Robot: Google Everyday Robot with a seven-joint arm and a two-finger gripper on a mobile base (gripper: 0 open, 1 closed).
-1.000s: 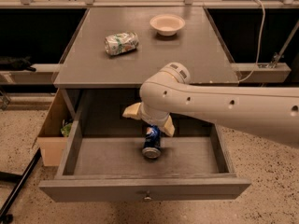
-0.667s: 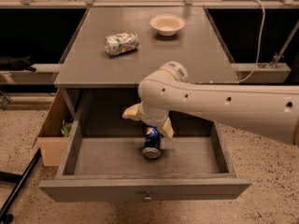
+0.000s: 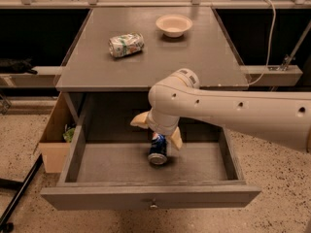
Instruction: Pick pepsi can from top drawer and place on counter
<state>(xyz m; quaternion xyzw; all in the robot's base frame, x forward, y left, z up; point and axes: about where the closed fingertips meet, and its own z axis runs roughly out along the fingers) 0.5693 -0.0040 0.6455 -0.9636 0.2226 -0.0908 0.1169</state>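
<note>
— Grey counter, up and behind your gripper, carries a crushed can and a pale bowl. The pepsi can is not on it yet.

— Where is the can, then?

— Directly under your gripper, on the floor of the open top drawer, with a silver end turned toward the drawer front. Your arm comes in from the right, and the gripper is down inside the drawer at the can's far end.

— What has changed in the last second?

— Very little. The can sits on the same spot of the drawer floor, and your wrist has shifted only slightly. I read that as the grasp being set up, with the jaws not yet closed.

— Do I have hold of it?

— Not yet; your gripper is still open.

— And the next move?

— In my judgement, you want a firm hold, then a straight rise until the can clears the drawer walls. The counter's front edge overhangs just behind your gripper, so drifting back too early could knock the can loose. A cardboard box stands to the left of the gripper, outside the drawer and off your path.
</note>
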